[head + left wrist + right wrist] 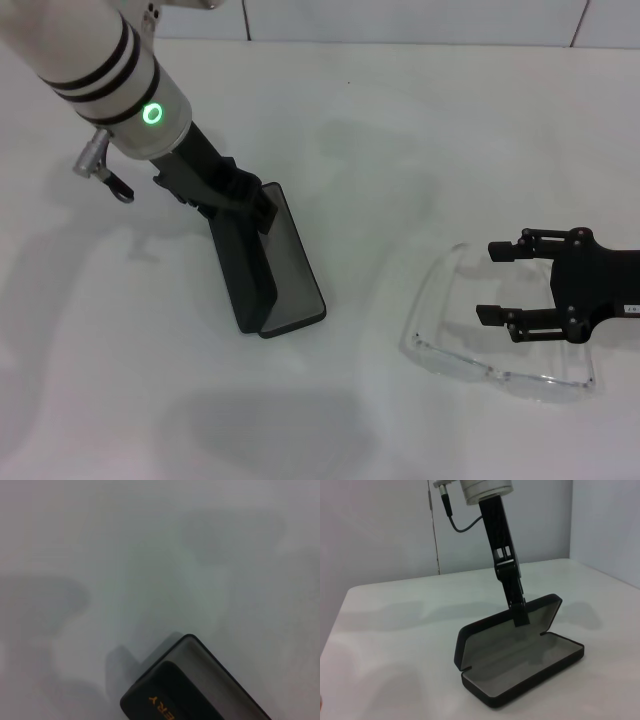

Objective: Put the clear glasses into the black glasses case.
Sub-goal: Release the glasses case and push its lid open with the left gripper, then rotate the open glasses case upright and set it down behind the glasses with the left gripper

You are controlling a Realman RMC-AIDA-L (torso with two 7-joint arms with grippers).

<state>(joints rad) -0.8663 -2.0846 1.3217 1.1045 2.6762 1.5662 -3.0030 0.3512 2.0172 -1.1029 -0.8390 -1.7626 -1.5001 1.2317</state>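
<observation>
The left tool (262, 212), black and slim on the end of the white arm with the green ring light, reaches down from the far left and is closing its still open fingers around the upper edge of the raised lid of the black rectangular hard-shell glasses case (268, 262). In the right wrist view this left tool (520, 619) is closing around the lid's rim about midway along it, not yet gripping it, and the case (520, 655) is open with the grey lining showing in both halves; the lid stands tilted back and the base lies flat on the white bench (420, 130). The left wrist view shows only a rounded corner of the case lid (190, 690) with part of its orange lettering.

The right tool (503, 282), black with two long fingers spread apart, enters from the right edge, its fingers pointing toward the case. It hovers over the fully transparent plastic wraparound glasses (480, 345), which lie on the bench to the right of the case and well apart from it. Whether the fingers touch the glasses cannot be told.
</observation>
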